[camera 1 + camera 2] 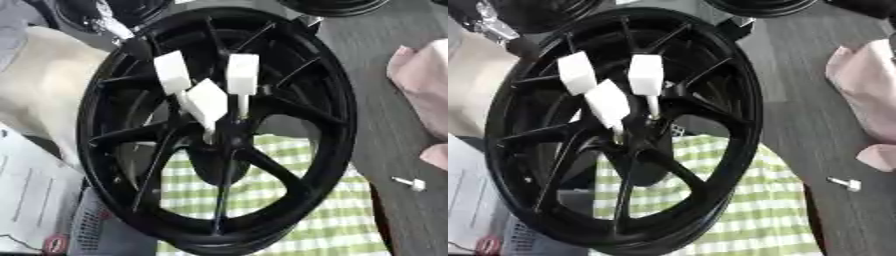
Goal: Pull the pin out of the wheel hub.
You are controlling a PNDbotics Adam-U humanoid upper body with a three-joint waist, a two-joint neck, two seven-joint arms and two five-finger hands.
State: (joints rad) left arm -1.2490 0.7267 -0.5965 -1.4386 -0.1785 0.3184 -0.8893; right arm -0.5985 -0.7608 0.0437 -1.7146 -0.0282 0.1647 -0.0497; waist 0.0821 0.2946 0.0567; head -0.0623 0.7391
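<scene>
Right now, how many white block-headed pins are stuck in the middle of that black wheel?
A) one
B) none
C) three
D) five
C: three white pins sit in the centre of the black wheel hub, and one more small white pin lies loose on the table.

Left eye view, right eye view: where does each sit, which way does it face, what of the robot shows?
Left eye view: in the head, looking down at the wheel and the white pins in its centre; part of a hand shows at the upper left.
Right eye view: beside it, same downward look, with the wheel further left in the picture; part of a hand shows at the upper left.
Shared: wheel, pins, checked cloth, loose pin, pink cloth.
</scene>
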